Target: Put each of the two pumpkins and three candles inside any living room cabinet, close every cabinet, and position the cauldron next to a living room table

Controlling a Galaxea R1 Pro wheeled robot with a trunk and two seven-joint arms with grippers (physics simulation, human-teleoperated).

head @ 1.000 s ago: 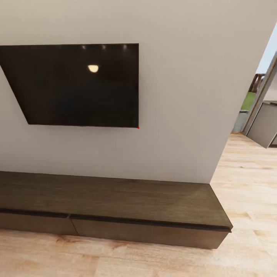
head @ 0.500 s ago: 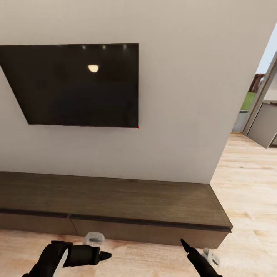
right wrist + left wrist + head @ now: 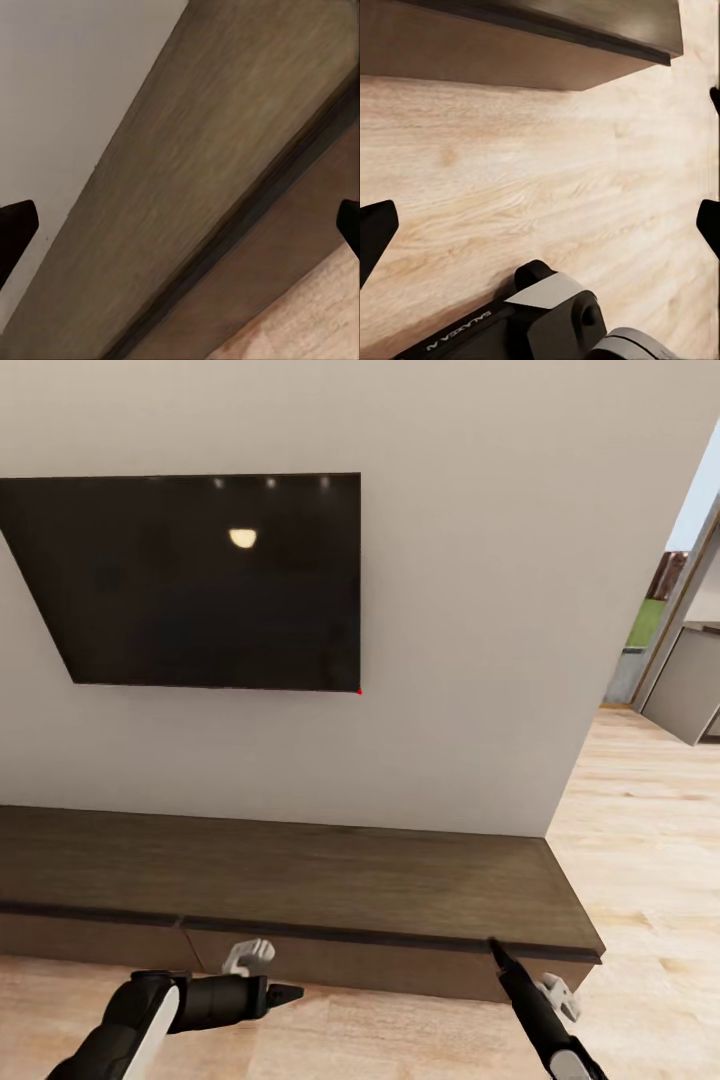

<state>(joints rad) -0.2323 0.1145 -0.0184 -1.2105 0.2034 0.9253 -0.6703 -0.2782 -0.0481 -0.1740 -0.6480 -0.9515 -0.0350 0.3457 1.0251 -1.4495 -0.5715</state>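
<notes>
- TV: black screen on the pale wall, above the cabinet; left edge cut by the frame. A ceiling light glints on the glass.
- Cabinet: long, low, dark brown, against the wall on the wood floor. Top bare. Both visible drawer fronts shut, flush under a dark lip; a seam divides them. Left end runs out of frame; right end reaches the wall's corner. In the right wrist view its top, lip and a strip of drawer front run diagonally.
- Left end effector: low in the head view, before the drawer front near the seam, pointing right. There it reads as one dark point, so the gap is hard to judge. In the left wrist view the fingertips sit at opposite edges with floor between them: spread wide, holding nothing. The cabinet's lower edge crosses that view.
- Right end effector: tip reaches the cabinet's front lip near its right end; touching or just short cannot be told. In the right wrist view the fingertips stand far apart at either edge, empty.
- Doorway: right of the wall, mostly cut off; grey unit and a patch of green, too small to identify.
</notes>
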